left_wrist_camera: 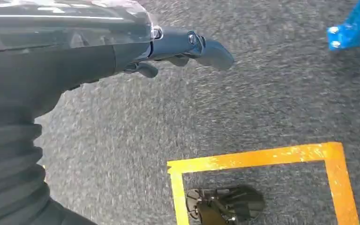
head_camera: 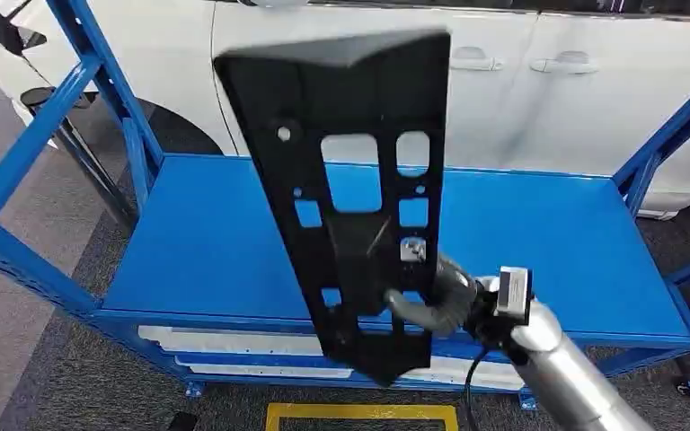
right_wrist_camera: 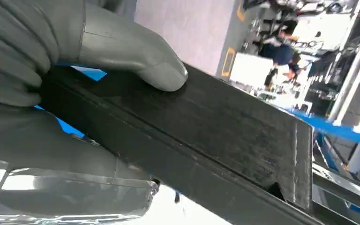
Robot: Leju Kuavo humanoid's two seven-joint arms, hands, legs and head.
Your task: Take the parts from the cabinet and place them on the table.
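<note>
Grey carpet floor (left_wrist_camera: pixel 136 140), yellow floor marking (left_wrist_camera: pixel 262 157), white car (head_camera: pixel 539 81) behind

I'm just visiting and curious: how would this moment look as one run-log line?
right hand: holds black panel above blue shelf | left hand: empty, over floor

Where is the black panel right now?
In the head view the black panel is held upright in the right hand, raised above the blue shelf, with the white car behind it.
</note>
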